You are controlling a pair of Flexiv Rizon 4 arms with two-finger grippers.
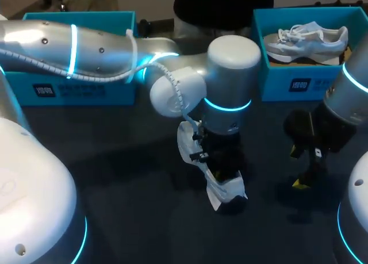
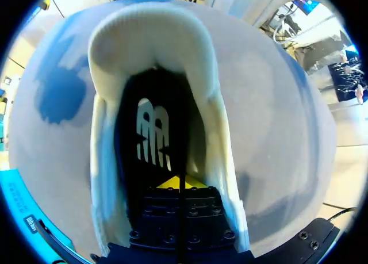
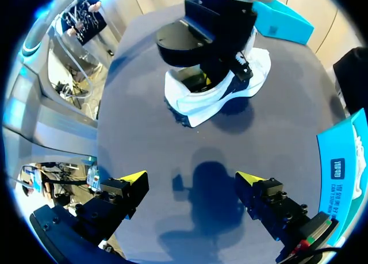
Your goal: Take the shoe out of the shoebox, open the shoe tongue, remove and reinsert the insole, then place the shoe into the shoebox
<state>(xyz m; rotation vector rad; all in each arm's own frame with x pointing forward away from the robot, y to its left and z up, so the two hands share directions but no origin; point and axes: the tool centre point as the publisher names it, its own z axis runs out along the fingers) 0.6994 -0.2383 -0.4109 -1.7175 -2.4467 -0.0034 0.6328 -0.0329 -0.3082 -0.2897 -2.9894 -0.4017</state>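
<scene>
The white shoe sits on the dark counter near the middle, and our left jaws are down inside its opening, drawn close together over the insole. Our right jaws hang wide apart above the counter nearby, holding nothing.

Crowded middle, open tabletop on the right.
The left arm stretches across from the left, and the left gripper plugs the mouth of the shoe. Between the shoe and the right gripper, its fingers spread, lies bare table. A second shoe fills the right shoebox.
</scene>
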